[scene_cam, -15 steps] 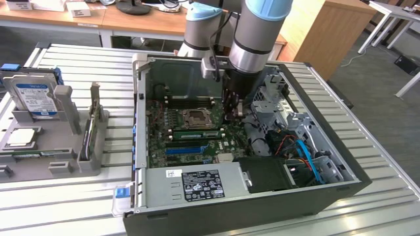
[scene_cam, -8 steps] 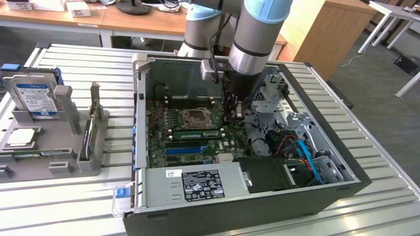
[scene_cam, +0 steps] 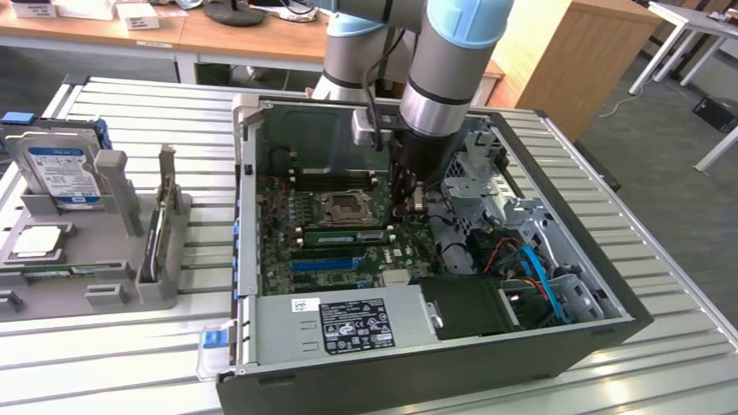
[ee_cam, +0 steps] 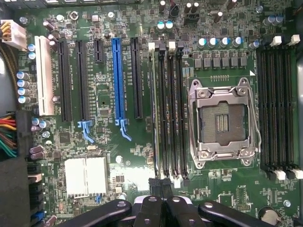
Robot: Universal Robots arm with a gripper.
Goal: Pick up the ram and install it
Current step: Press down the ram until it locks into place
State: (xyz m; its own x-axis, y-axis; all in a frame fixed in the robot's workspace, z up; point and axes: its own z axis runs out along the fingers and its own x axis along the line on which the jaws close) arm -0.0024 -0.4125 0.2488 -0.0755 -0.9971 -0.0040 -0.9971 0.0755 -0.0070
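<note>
Slatted metal tabletop [scene_cam: 645,259] carried the open computer case [scene_cam: 346,363], with the hand [scene_cam: 413,206] clenched low over the motherboard [ee_cam: 118,156]. The ram [scene_cam: 344,237] seemed seated in a slot beside the CPU socket [ee_cam: 222,122]. Any sideways drift could scrape the black memory slots [ee_cam: 170,109] or bend socket pins.

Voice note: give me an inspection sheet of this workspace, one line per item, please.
Surface: slatted metal table carrying an open computer case.
Job's things: ram lies along a slot beside the empty CPU socket.
Clutter: grey fixture at the exterior view's left, holding a hard drive.
Grippers: gripper shut, over the motherboard near the memory slots; no held thing can be made out.
Cables: blue cable inside the case; coloured wires at the board's edge.
Surroundings: wooden desks behind.
</note>
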